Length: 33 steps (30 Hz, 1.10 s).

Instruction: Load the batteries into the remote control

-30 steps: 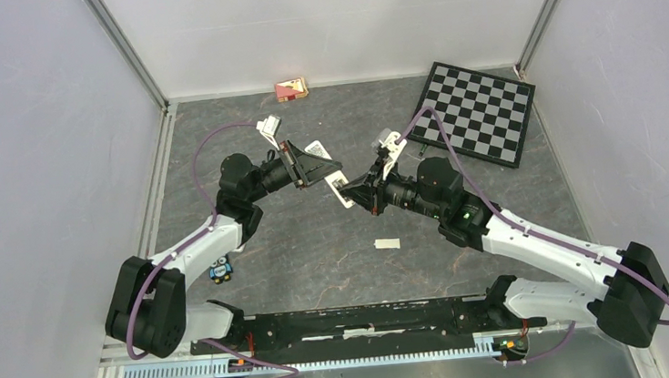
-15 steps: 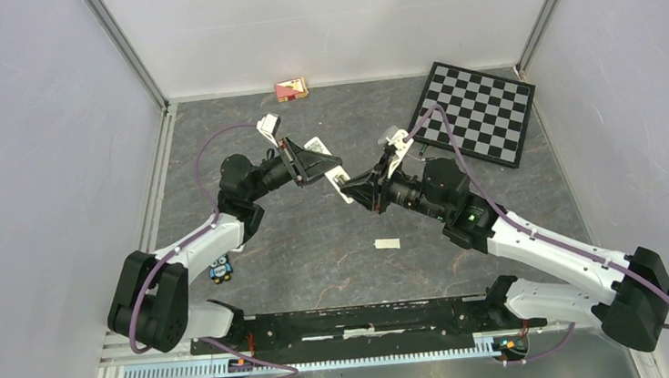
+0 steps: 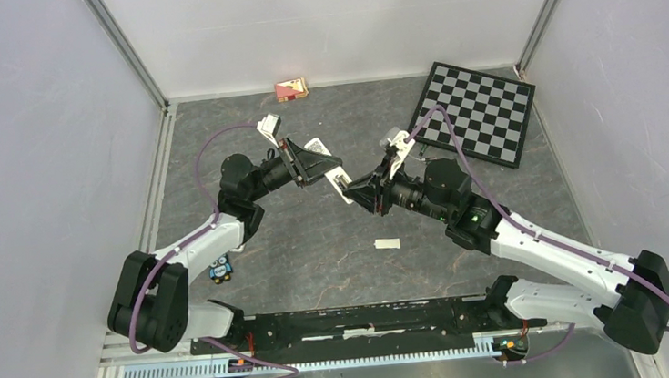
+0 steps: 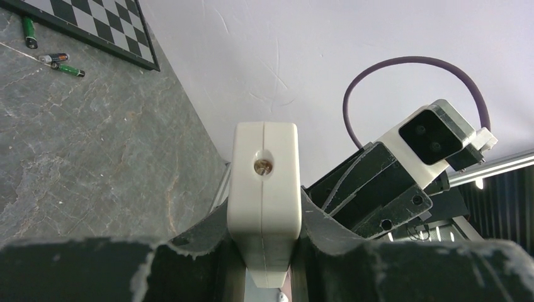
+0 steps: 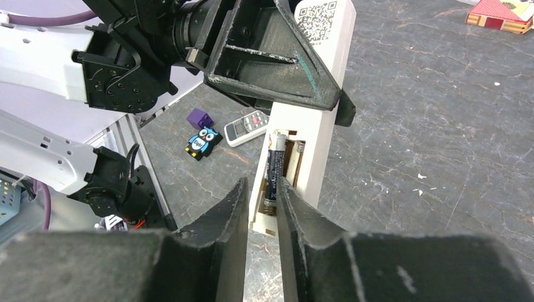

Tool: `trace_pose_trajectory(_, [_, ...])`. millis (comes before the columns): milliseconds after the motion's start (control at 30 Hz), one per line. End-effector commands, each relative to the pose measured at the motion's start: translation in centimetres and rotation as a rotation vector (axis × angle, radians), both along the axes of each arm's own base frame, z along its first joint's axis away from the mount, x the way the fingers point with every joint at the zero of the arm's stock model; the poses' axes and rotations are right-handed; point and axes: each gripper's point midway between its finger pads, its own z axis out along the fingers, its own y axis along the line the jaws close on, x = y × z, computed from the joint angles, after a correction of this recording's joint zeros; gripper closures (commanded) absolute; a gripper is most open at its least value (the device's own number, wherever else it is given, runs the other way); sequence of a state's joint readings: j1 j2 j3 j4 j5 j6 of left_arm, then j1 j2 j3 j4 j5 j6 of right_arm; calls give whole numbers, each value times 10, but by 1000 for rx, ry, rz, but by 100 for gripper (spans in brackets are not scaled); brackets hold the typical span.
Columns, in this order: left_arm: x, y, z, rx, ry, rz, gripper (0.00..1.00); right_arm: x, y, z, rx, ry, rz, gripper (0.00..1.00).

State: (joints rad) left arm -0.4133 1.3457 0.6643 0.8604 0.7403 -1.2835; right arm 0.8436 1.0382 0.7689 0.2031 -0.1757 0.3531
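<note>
My left gripper [image 3: 322, 167] is shut on a long white remote [image 3: 338, 185] and holds it above the floor; the left wrist view shows the remote's end [image 4: 264, 170] clamped between the jaws [image 4: 263, 212]. In the right wrist view the remote [image 5: 315, 94] has its battery compartment open towards me, with one dark battery [image 5: 274, 170] lying in the left slot. My right gripper [image 5: 261, 185] is at the compartment's lower end, its fingers a narrow gap apart beside the battery's end. Three loose batteries [image 4: 58, 58] lie on the floor by the chessboard.
A chessboard [image 3: 476, 113] lies at the back right and a red box [image 3: 291, 88] at the back wall. A small white cover piece [image 3: 387, 243] lies mid-floor. An owl toy [image 5: 201, 143], a purple block [image 5: 200, 117] and a small remote [image 5: 247, 128] sit near the left arm's base.
My right gripper has opened slightly, staying close to the remote's compartment. My left gripper has lifted the remote slightly towards the back.
</note>
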Motion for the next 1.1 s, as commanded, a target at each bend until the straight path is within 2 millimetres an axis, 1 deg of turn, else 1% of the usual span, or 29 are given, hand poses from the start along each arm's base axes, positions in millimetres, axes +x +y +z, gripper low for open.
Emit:
trace_pose_trajectory(0, [3, 3, 18, 0, -109, 26, 98, 1, -4, 37, 83, 16, -40, 64])
trace_pose_trajectory(33, [6, 3, 16, 8, -105, 36, 98, 5, -8, 39, 104, 96, -91, 51])
trace_pose_trajectory(67, [10, 3, 17, 17, -116, 50, 98, 8, -12, 37, 112, 174, -141, 41])
trace_pose_trajectory(133, [19, 2, 19, 35, -140, 80, 98, 5, -7, 49, 163, 254, -136, 31])
trace_pose_trajectory(200, [26, 3, 23, 39, -172, 107, 98, 3, -5, 53, 208, 311, -136, 23])
trace_pose_trajectory(233, [29, 2, 25, 41, -179, 109, 98, 5, -6, 54, 222, 323, -153, 17])
trace_pose_trajectory(333, [34, -1, 29, 46, -191, 104, 98, 13, -16, 55, 260, 343, -234, 9])
trace_pose_trajectory(367, [34, -2, 31, 42, -197, 104, 98, 14, -21, 49, 257, 364, -267, 7])
trace_pose_trajectory(433, [35, -1, 34, 34, -205, 111, 98, 16, -29, 45, 295, 386, -310, 4])
trace_pose_trajectory(467, [34, 0, 37, 26, -213, 112, 98, 17, -31, 46, 324, 386, -324, 2])
trace_pose_trajectory(567, [32, 1, 46, 10, -233, 115, 98, 17, -37, 48, 420, 406, -341, 2])
trace_pose_trajectory(633, [29, 2, 51, -4, -243, 117, 98, 17, -37, 48, 488, 416, -332, 2])
trace_pose_trajectory(733, [26, 3, 56, -24, -245, 119, 98, 17, -27, 49, 533, 456, -298, 2])
trace_pose_trajectory(833, [23, 5, 62, -58, -249, 119, 98, 18, -13, 37, 567, 559, -269, 2])
trace_pose_trajectory(933, [20, 4, 68, -93, -253, 102, 98, 19, -4, 38, 638, 607, -229, 2])
trace_pose_trajectory(1067, [17, 4, 66, -103, -249, 83, 98, 24, 3, 40, 678, 630, -217, 2])
